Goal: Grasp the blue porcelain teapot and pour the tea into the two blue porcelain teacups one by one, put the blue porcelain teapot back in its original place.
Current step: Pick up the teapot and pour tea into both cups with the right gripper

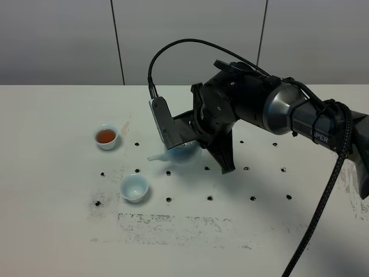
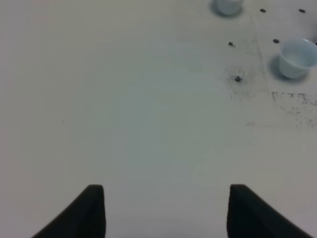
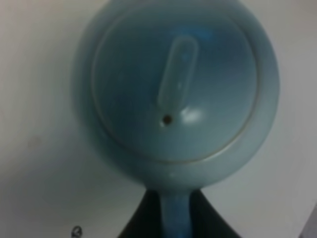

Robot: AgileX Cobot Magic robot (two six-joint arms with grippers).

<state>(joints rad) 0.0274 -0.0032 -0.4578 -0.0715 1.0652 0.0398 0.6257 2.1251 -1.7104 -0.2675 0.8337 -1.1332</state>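
The blue porcelain teapot [image 1: 183,153] is near the table's middle, its spout pointing left toward the cups. My right gripper [image 1: 198,142] reaches across from the right and is shut on its loop handle. In the right wrist view the lid and knob [image 3: 177,74] fill the frame, and the handle [image 3: 176,215] runs between the dark fingers of the gripper [image 3: 176,223]. Whether the pot rests on the table I cannot tell. One teacup [image 1: 106,137] at the left holds reddish-brown tea. The other teacup [image 1: 134,187], nearer the front, looks empty. My left gripper [image 2: 166,210] hangs open over bare table, holding nothing.
Small black dots [image 1: 210,198] mark a grid across the white table [image 1: 57,231]. A scuffed dark patch [image 1: 173,222] lies toward the front. The right arm's thick cable [image 1: 323,202] hangs at the right. A grey panelled wall closes the back.
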